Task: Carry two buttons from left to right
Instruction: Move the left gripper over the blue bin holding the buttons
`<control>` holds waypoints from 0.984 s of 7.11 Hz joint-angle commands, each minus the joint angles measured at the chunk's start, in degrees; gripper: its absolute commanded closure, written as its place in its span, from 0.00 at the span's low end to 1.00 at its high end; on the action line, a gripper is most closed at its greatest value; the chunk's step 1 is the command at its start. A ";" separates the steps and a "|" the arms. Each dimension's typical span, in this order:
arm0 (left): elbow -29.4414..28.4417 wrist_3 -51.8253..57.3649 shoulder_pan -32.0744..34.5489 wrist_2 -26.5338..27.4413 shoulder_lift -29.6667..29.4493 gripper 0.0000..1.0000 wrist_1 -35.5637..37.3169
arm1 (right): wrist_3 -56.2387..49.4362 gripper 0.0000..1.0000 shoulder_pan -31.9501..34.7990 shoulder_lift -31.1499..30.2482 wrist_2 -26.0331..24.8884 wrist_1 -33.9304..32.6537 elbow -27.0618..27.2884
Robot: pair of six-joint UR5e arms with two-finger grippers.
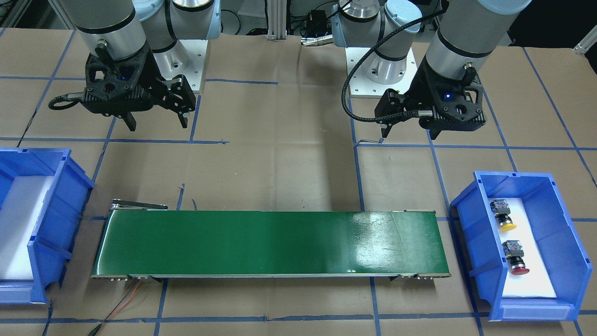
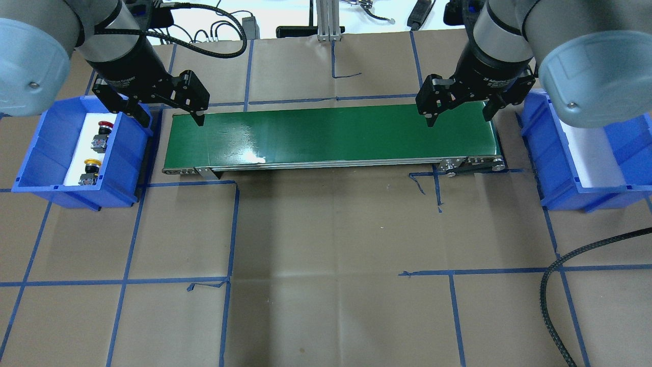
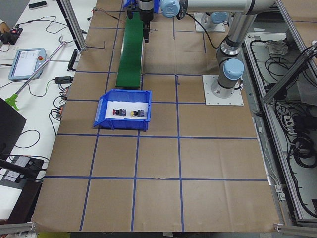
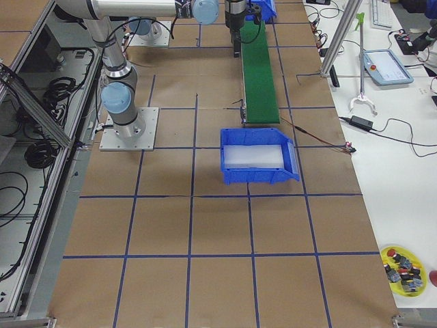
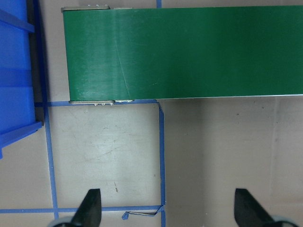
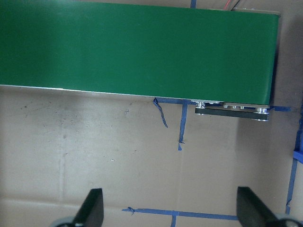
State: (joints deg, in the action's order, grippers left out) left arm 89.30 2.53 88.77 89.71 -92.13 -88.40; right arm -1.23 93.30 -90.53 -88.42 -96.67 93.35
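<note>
No transfer is done yet: the belt (image 2: pixel 331 137), toward the desk's far edge, carries nothing. The left bin (image 2: pixel 46 142) at the left edge is the loaded one — the right bin (image 2: pixel 626 137), at the right edge, holds only a white pad (image 2: pixel 586 153). The left gripper (image 2: pixel 172 122) and right gripper (image 2: pixel 458 118) hang with jaws spread, empty. The yellow button (image 2: pixel 91 165) and red button (image 2: pixel 103 127) lie in the left bin — both left to move.

surface (image 2: pixel 326 229): brown paper under a blue tape grid (image 2: pixel 102 282) | operator side: white bench (image 3: pixel 49 39); loose cables; a tablet (image 3: pixel 25 63); slanted aluminium post (image 3: pixel 73 22) | robot side: metal-framed bay of coiled black cables (image 3: pixel 299 148) | light: even; soft shadows on the paper
</note>
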 commanded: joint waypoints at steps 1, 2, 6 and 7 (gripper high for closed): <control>-0.01 -0.07 0.00 0.02 0.10 0.00 -0.01 | 0.00 0.00 -0.04 0.00 0.00 -0.01 -0.01; 0.08 0.02 0.00 0.11 0.28 0.00 -0.01 | 0.00 0.00 -0.04 0.00 0.00 -0.01 -0.01; 0.78 0.28 -0.44 0.02 0.63 0.00 -0.01 | 0.00 0.00 0.04 0.00 0.00 -0.01 -0.01; 0.87 0.37 -0.70 0.11 0.63 0.00 0.07 | 0.00 0.00 -0.04 0.00 0.00 -0.01 -0.01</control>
State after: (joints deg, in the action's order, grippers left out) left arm 89.99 2.75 88.36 89.76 -91.58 -88.40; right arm -1.23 93.32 -90.53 -88.42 -96.68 93.34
